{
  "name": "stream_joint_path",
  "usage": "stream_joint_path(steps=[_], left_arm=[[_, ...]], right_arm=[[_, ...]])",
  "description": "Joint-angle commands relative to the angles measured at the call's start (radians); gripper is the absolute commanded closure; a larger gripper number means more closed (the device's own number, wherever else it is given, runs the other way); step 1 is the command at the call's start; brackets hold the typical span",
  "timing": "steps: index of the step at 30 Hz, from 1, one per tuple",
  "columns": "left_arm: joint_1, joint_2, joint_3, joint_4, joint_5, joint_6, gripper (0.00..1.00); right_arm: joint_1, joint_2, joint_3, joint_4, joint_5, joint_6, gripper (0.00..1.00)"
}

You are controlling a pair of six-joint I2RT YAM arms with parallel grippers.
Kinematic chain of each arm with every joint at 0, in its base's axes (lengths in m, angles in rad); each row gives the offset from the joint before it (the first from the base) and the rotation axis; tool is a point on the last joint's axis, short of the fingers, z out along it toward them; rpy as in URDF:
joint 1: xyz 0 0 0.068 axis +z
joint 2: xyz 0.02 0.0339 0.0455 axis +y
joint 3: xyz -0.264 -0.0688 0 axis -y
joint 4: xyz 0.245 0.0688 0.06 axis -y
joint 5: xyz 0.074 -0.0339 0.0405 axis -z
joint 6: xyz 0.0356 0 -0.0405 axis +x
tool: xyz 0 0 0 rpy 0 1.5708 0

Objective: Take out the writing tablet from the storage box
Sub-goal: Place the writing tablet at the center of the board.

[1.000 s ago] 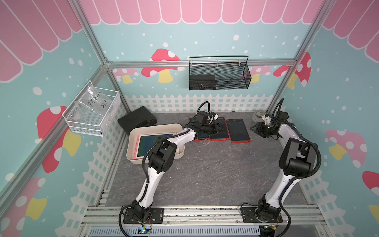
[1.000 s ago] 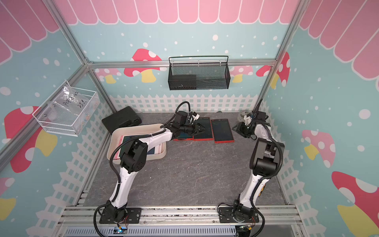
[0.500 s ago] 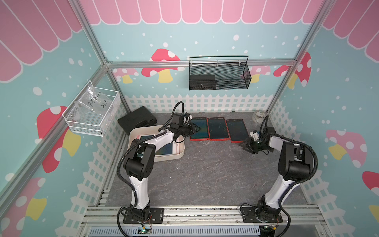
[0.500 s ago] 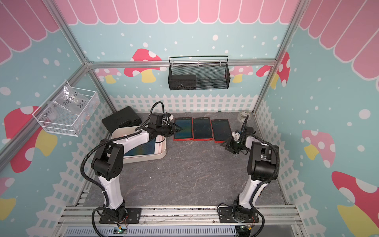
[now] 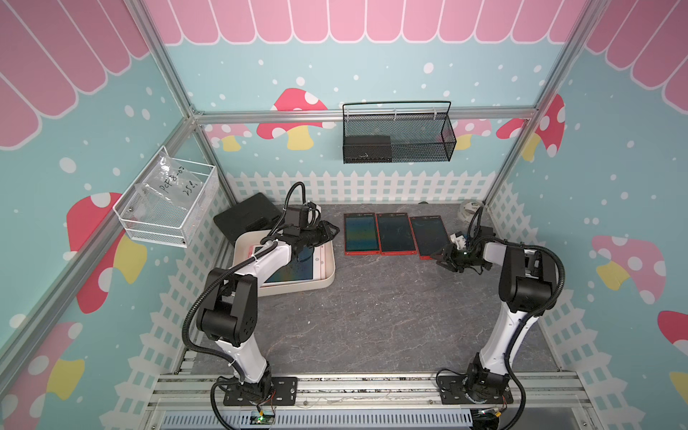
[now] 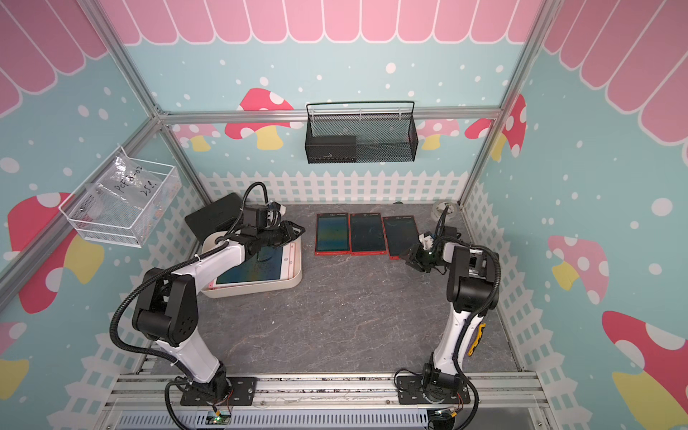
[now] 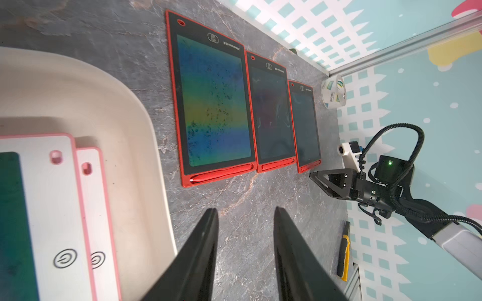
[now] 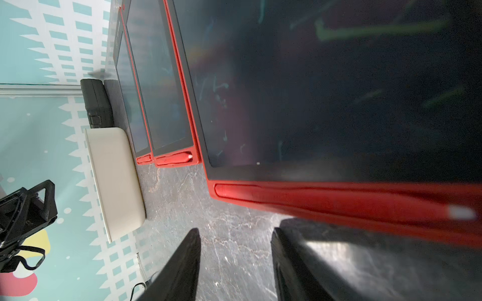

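The pink-framed writing tablet lies flat, screen up, inside the cream storage box, which sits on the table at about 9 o'clock from the table's middle. The left wrist view shows a second pink tablet peeking out from under it. The left end effector hangs above the box's 1 o'clock corner. Its fingers stand partly apart with nothing between them, and in the wrist view its tips sit over bare table just past the rim. A black case lies at the box's 11 o'clock. Three red tablets lie side by side at 12 o'clock from the table's middle. The right end effector is at about 2 o'clock, low and just beside the near corner of the rightmost red tablet, partly open and empty. A tape roll stands in the far right corner.
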Motion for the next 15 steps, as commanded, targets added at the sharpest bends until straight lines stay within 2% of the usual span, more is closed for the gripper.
stream_joint_path(steps=[1, 15], left_arm=[[0.007, -0.022, -0.017, -0.022, -0.022, 0.026, 0.63], [0.037, -0.037, -0.019, -0.059, -0.032, 0.03, 0.64]], right_arm=[[0.002, 0.053, 0.032, -0.008, 0.015, -0.012, 0.53], [0.006, 0.115, 0.115, 0.002, 0.002, -0.009, 0.54]])
